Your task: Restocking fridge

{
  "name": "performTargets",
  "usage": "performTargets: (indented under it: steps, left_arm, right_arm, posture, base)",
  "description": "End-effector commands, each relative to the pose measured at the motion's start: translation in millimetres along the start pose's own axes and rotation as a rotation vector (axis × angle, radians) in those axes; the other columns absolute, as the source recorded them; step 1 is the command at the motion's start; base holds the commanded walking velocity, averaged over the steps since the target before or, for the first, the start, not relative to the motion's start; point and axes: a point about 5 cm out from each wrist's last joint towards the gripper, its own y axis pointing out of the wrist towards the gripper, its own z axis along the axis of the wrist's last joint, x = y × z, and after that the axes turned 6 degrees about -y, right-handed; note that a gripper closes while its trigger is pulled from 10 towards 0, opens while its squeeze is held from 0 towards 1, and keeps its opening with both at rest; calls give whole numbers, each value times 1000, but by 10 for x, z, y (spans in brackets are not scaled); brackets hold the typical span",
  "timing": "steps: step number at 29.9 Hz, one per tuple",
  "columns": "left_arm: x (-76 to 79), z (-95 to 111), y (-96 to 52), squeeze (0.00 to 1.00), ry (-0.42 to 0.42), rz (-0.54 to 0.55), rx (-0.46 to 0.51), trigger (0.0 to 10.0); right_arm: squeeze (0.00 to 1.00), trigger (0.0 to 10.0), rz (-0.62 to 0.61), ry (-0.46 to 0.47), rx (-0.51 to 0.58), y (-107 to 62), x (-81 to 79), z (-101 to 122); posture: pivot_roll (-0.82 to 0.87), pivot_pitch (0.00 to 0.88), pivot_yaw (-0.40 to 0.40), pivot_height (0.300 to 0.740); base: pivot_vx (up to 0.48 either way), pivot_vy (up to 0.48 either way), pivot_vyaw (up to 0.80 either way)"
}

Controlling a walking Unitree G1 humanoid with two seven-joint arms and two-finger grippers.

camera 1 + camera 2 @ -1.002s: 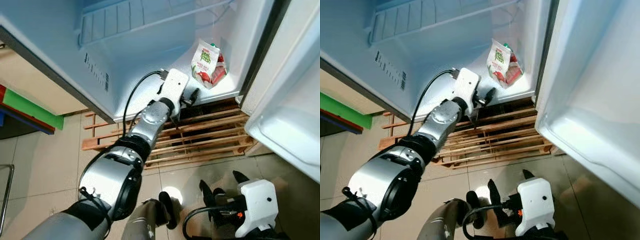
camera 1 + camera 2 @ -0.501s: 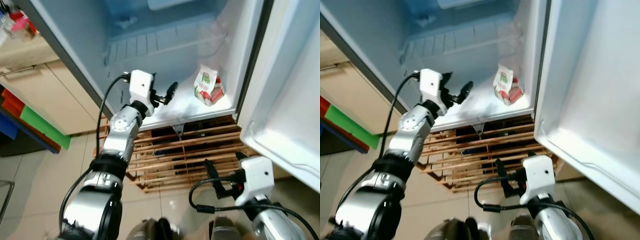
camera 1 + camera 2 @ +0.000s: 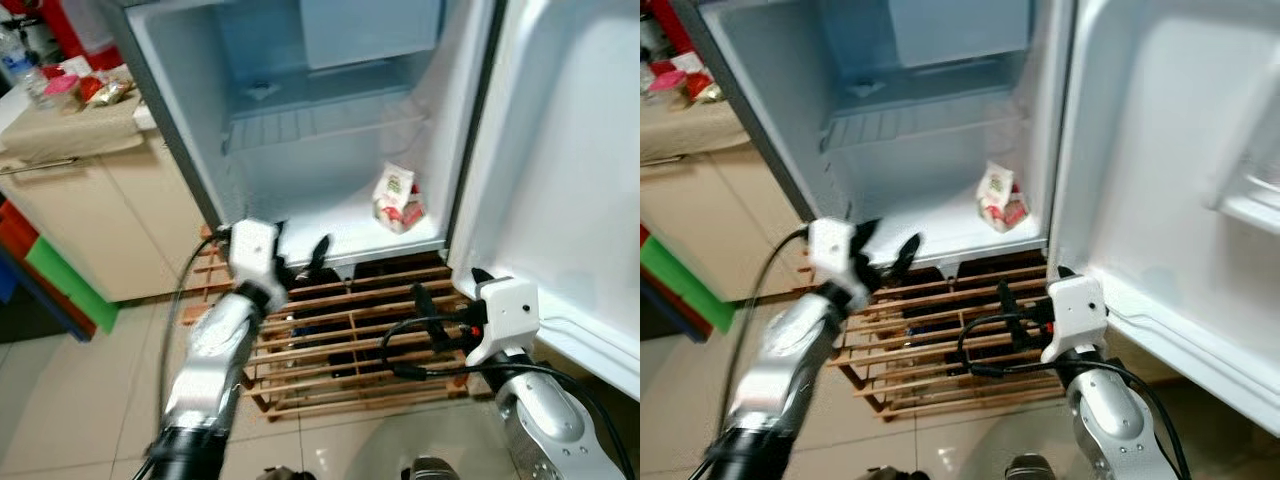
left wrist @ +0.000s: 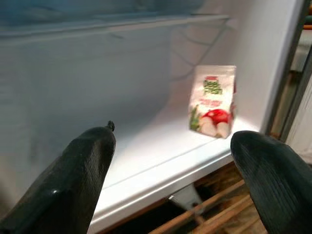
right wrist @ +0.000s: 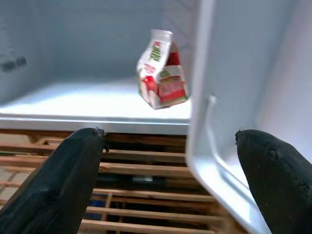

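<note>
A white, red and green juice carton [image 3: 397, 197] stands on the floor of the open fridge [image 3: 330, 232], near its right wall. My left gripper [image 3: 300, 262] hangs open and empty just in front of the fridge's lower edge, left of the carton and apart from it. In the left wrist view the carton [image 4: 213, 107] stands upright beyond the spread fingers [image 4: 78, 170]. My right gripper [image 3: 450, 295] is open and empty, low by the fridge door and over the pallet. The right wrist view looks at the carton [image 5: 161, 68] from just above the fridge's edge.
The fridge rests on a wooden slat pallet [image 3: 340, 345]. Its open door [image 3: 570, 180] stands at the right, close to my right arm. A wire shelf [image 3: 320, 125] crosses the fridge above the carton. At the left, a beige cabinet [image 3: 100, 215] carries bottles and packets.
The camera has drawn back and up, bringing more of the fridge into view. My left gripper has come away from the fridge floor and risen. My right gripper has risen. The carton stays put.
</note>
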Motion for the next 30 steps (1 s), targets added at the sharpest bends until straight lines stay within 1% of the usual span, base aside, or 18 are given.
performTargets:
  steps: [1, 3, 4, 7, 14, 21, 25, 26, 27, 28, 29, 30]
  left_arm:
    - [-10, 147, -75, 0, 69, 10, 67, 10000]
    - [-14, 164, -66, 0, 65, 22, 77, 10000]
    - [-14, 181, -25, 0, 62, 41, 81, 10000]
    - [19, 186, 15, 0, 78, 45, 82, 10000]
    - [31, 193, 94, 0, 72, 56, 74, 10000]
    - [37, 193, 144, 0, 69, 52, 73, 10000]
    - [40, 205, 219, 0, 73, 58, 70, 10000]
    - [40, 205, 219, 0, 73, 58, 70, 10000]
    - [34, 199, 232, 0, 69, 65, 62, 10000]
    - [-1, 177, 231, 0, 33, 94, 49, 10000]
    - [-1, 177, 231, 0, 33, 94, 49, 10000]
    - [-69, 139, 208, 0, -13, 140, 29, 10000]
  right_arm:
    - [90, 10000, -28, -18, 39, 73, 63, 38]
    - [94, 10000, -31, -31, 48, 90, 75, 39]
    - [94, 10000, -36, -28, 61, 123, 84, 43]
    - [94, 10000, -43, -10, 71, 145, 81, 49]
    - [94, 10000, -36, -5, 64, 139, 53, -10]
    - [98, 10000, -44, -6, 73, 163, 69, -21]
    - [102, 10000, -44, -9, 75, 169, 66, -29]
    - [102, 10000, -44, -9, 75, 169, 66, -29]
    - [98, 10000, -46, -10, 74, 171, 66, -35]
    - [102, 10000, -54, -9, 71, 169, 68, -48]
    - [102, 10000, -54, -9, 71, 169, 68, -48]
    - [102, 10000, -63, -6, 68, 161, 72, -59]
  posture:
    - [-176, 0, 113, 740]
    - [-173, 0, 112, 740]
    - [-169, 0, 113, 740]
    - [-171, 0, 114, 740]
    - [-191, 0, 126, 740]
    - [-201, 0, 133, 740]
    - [-202, 0, 137, 740]
    - [-202, 0, 137, 740]
    - [-202, 0, 137, 740]
    - [-204, 0, 142, 740]
    - [-204, 0, 142, 740]
    - [-206, 0, 148, 740]
  base:
    - [0, 0, 0]
    - [0, 0, 0]
    - [0, 0, 0]
    - [0, 0, 0]
    - [0, 0, 0]
    - [-308, 0, 0]
    - [0, 0, 0]
    - [0, 0, 0]
    - [0, 0, 0]
    - [0, 0, 0]
    - [0, 0, 0]
    - [0, 0, 0]
